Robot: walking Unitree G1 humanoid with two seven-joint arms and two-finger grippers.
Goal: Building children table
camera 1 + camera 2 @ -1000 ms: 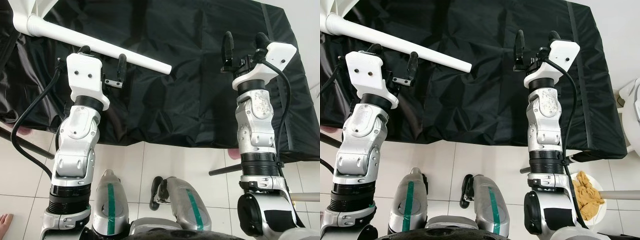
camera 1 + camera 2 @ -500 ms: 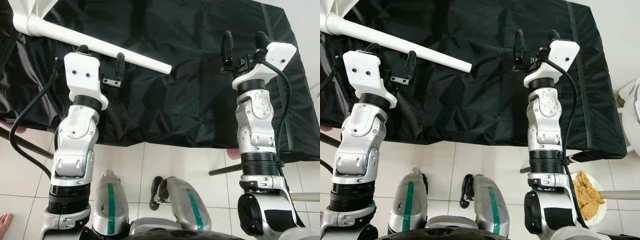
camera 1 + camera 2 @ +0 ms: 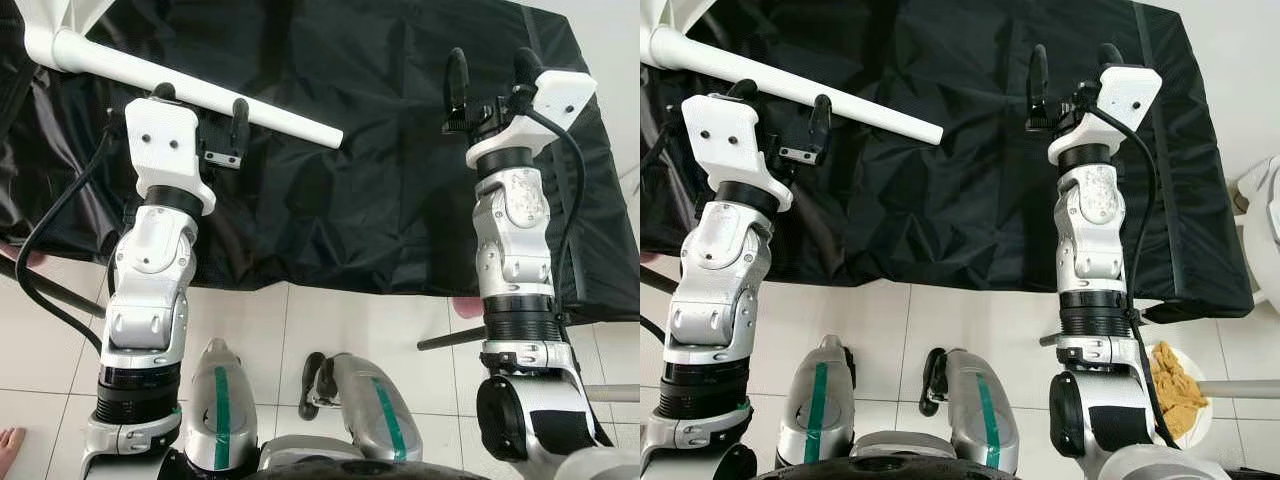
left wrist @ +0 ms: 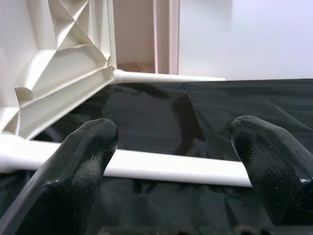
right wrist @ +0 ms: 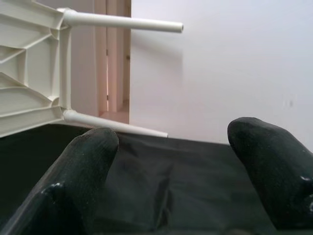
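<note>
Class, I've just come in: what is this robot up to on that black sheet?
A humanoid robot stands at a surface covered with a black sheet, where a white plastic children's table lies on its side. The left gripper is open, its fingers on the near side of one white table leg but not closed on it. The right gripper is open too, raised over bare sheet and holding nothing. A bowl of yellowish stuff sits on the tiled floor.

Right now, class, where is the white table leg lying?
In the left eye view the white table leg lies slantwise on the black cloth at the robot's left, just beyond the open left gripper.
</note>
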